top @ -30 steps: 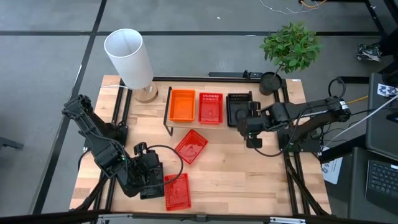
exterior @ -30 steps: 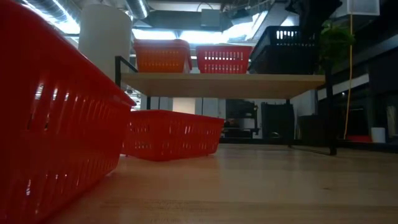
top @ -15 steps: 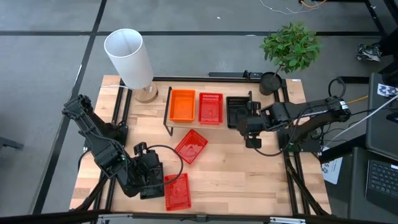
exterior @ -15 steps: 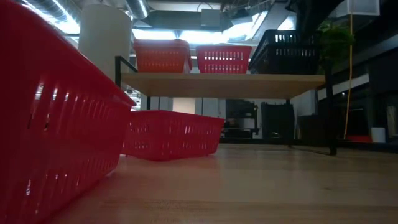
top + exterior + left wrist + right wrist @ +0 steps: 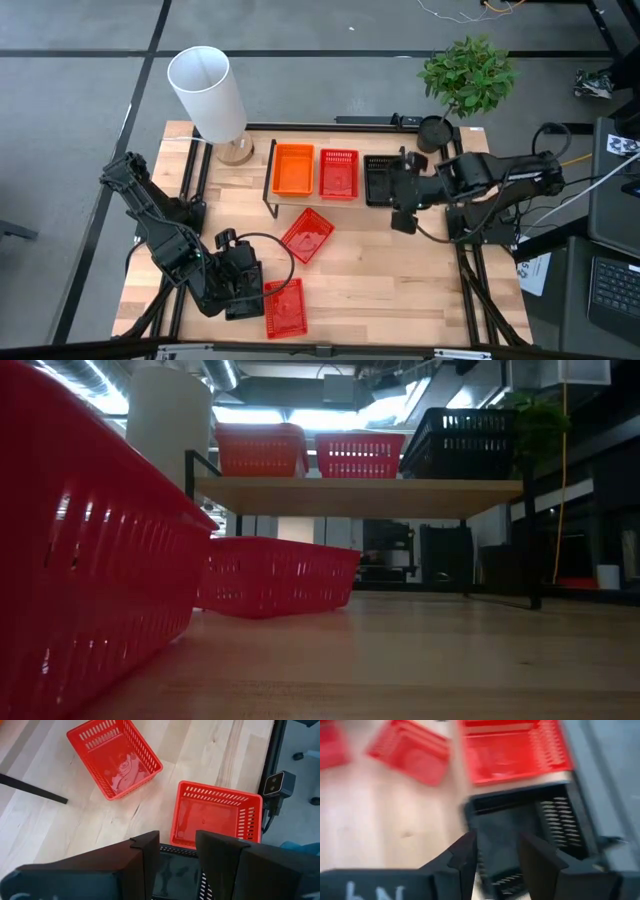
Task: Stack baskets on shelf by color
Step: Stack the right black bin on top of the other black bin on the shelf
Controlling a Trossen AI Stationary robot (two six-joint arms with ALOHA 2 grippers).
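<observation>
Baskets: orange [image 5: 293, 169], red [image 5: 338, 173] and black [image 5: 383, 178] sit in a row on the shelf [image 5: 360, 491]. Two loose red baskets [image 5: 306, 235] lie on the worktop [image 5: 380, 280], and the high and left wrist views show inside them. Right gripper [image 5: 402, 200] sits just beside the black one, fingers apart, holding nothing. Left gripper [image 5: 176, 852] hangs open by the near red basket [image 5: 216, 817], which the low view cuts off.
</observation>
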